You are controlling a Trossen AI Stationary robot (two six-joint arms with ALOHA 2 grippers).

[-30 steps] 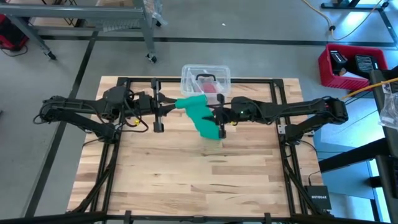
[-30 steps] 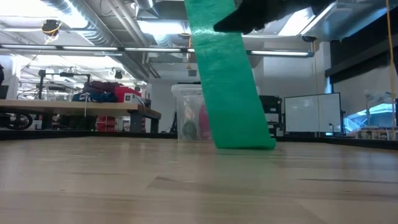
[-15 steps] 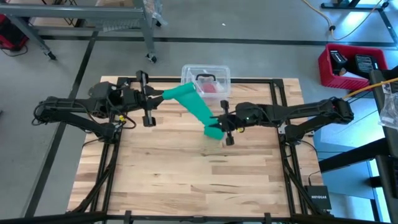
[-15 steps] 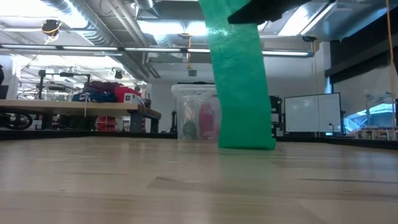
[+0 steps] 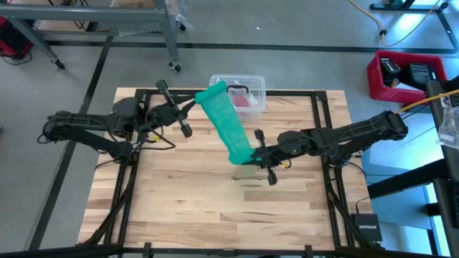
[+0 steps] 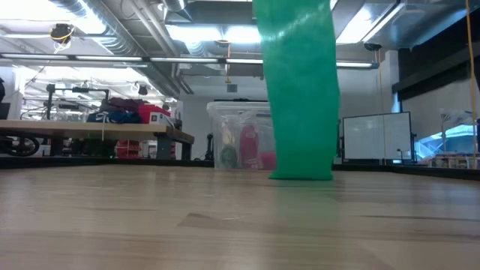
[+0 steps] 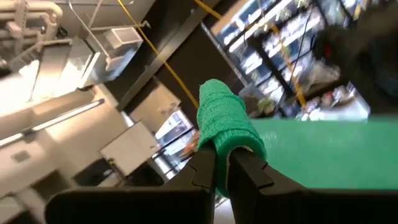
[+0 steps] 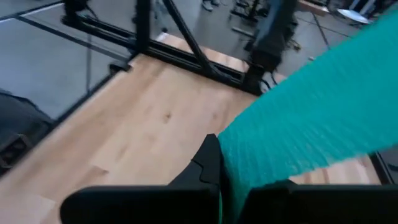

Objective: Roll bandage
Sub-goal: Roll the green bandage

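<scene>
R claw (image 5: pixel 252 158) is nearest, over mid desk (image 5: pixel 215 208), pinched tight on the lower end of the bandage (image 5: pixel 224 123). Strip runs taut up & back to L claw (image 5: pixel 191 111), clamped on a rolled end near the tub (image 5: pixel 257 89) at the far edge. Step, I'd say: stretched out, rolling begun. Next needs: keep winding the roll at L claw, w/ tension kept.

left arm (image 5: pixel 93 129): dark, jointed, yellow cable | right arm (image 5: pixel 344 136): dark, jointed; fingers (image 7: pixel 245 177): black, angular
</scene>
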